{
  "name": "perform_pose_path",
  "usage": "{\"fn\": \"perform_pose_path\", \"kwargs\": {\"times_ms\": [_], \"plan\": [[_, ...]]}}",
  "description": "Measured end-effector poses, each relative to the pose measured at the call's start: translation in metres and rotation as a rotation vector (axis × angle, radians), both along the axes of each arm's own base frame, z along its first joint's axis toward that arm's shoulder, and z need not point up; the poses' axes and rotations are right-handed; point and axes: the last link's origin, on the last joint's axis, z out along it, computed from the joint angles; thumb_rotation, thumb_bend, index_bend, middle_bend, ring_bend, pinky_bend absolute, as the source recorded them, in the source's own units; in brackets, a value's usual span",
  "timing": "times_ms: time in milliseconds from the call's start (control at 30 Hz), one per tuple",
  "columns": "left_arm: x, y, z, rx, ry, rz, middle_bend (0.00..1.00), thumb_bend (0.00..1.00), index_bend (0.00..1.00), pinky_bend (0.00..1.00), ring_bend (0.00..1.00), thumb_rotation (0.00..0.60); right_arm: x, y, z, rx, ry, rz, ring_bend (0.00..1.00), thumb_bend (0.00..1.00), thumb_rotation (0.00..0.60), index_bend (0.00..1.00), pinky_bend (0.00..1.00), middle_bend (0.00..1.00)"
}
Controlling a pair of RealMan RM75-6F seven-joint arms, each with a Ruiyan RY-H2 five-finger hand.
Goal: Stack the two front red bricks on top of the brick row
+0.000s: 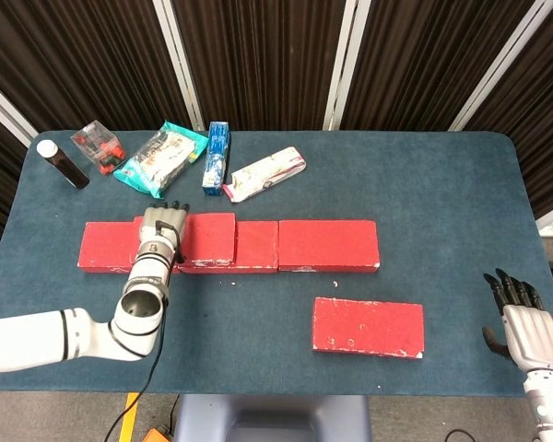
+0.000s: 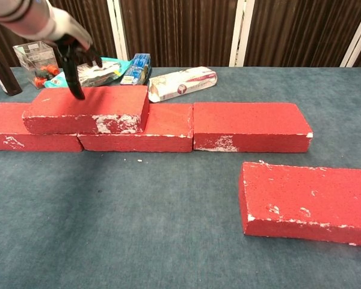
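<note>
Three red bricks form a row [image 1: 327, 245] across the table's middle. A fourth red brick [image 1: 205, 236] [image 2: 87, 108] lies on top of the row's left part, spanning the seam between the left and middle bricks. My left hand [image 1: 161, 228] [image 2: 73, 49] hovers just above that brick's left end, fingers apart and pointing down, holding nothing. One more red brick [image 1: 369, 327] [image 2: 307, 201] lies flat in front of the row, to the right. My right hand [image 1: 521, 322] rests at the table's front right corner, fingers extended, empty.
Behind the row lie a dark bottle [image 1: 63, 164], a clear box [image 1: 97, 145], a teal snack bag [image 1: 161, 158], a blue box [image 1: 216, 155] and a white packet [image 1: 265, 173]. Blue cloth covers the table [image 1: 442, 203].
</note>
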Motion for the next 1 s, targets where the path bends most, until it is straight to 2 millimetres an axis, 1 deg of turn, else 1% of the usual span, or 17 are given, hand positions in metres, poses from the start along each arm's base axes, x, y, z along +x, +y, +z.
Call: {"fn": "perform_pose_path", "kwargs": {"times_ms": [100,167,233,333,433,500,533,633,667,733,767,800,867,900,1000], "plan": [[0.002,-0.012,0.013,0.029,-0.024,-0.091,0.00,0.23,0.00,0.07,0.00,0.600,0.000,0.001,-0.001,0.008,-0.002,0.002,0.00,0.47,0.600,0.08,0.00,0.00],[-0.002,-0.022,0.022,0.062,-0.030,-0.162,0.00,0.23,0.00,0.07,0.00,0.600,0.001,0.001,-0.001,0.012,-0.006,0.003,0.00,0.47,0.600,0.08,0.00,0.00],[-0.010,-0.032,0.031,0.099,-0.027,-0.223,0.00,0.23,0.00,0.06,0.00,0.600,0.002,0.001,-0.002,0.016,-0.007,0.009,0.00,0.47,0.600,0.08,0.00,0.00],[-0.032,-0.049,0.045,0.173,-0.015,-0.320,0.00,0.23,0.00,0.06,0.00,0.600,0.004,0.003,-0.003,0.024,-0.011,0.019,0.00,0.47,0.600,0.08,0.00,0.00],[-0.063,-0.070,0.056,0.248,-0.026,-0.397,0.00,0.23,0.00,0.05,0.00,0.600,0.004,0.004,-0.003,0.024,-0.016,0.023,0.00,0.47,0.600,0.08,0.00,0.00],[-0.088,-0.088,0.063,0.294,-0.068,-0.425,0.00,0.22,0.00,0.04,0.00,0.600,0.004,0.005,-0.003,0.024,-0.019,0.023,0.00,0.47,0.600,0.08,0.00,0.00],[-0.099,-0.096,0.065,0.310,-0.095,-0.430,0.00,0.22,0.00,0.04,0.00,0.600,0.004,0.005,-0.003,0.024,-0.020,0.024,0.00,0.47,0.600,0.08,0.00,0.00],[-0.142,-0.122,0.070,0.357,-0.191,-0.396,0.00,0.23,0.00,0.04,0.00,0.600,0.005,0.005,-0.002,0.019,-0.025,0.033,0.00,0.45,0.600,0.08,0.00,0.00],[-0.163,-0.133,0.072,0.378,-0.221,-0.362,0.00,0.23,0.00,0.04,0.00,0.600,0.006,0.005,-0.002,0.018,-0.027,0.036,0.00,0.42,0.600,0.08,0.00,0.00],[-0.196,-0.151,0.077,0.417,-0.250,-0.299,0.00,0.23,0.00,0.04,0.00,0.600,0.006,0.006,-0.002,0.018,-0.028,0.044,0.00,0.34,0.600,0.08,0.00,0.00],[-0.218,-0.164,0.080,0.444,-0.261,-0.257,0.00,0.23,0.00,0.04,0.00,0.600,0.006,0.007,-0.003,0.018,-0.027,0.045,0.00,0.29,0.600,0.08,0.00,0.00],[-0.233,-0.175,0.083,0.462,-0.265,-0.229,0.00,0.23,0.00,0.04,0.00,0.600,0.006,0.007,-0.003,0.016,-0.023,0.046,0.00,0.23,0.600,0.08,0.00,0.00],[-0.260,-0.199,0.088,0.494,-0.267,-0.188,0.00,0.22,0.00,0.03,0.00,0.600,0.006,0.007,-0.004,0.011,-0.012,0.048,0.00,0.16,0.600,0.07,0.00,0.00],[-0.268,-0.207,0.090,0.504,-0.270,-0.181,0.00,0.22,0.00,0.03,0.00,0.600,0.007,0.008,-0.005,0.007,-0.005,0.051,0.00,0.11,0.600,0.07,0.00,0.00],[-0.280,-0.226,0.093,0.532,-0.278,-0.178,0.00,0.22,0.00,0.03,0.00,0.600,0.012,0.008,-0.013,0.013,-0.009,0.063,0.00,0.01,0.600,0.06,0.00,0.00]]}}
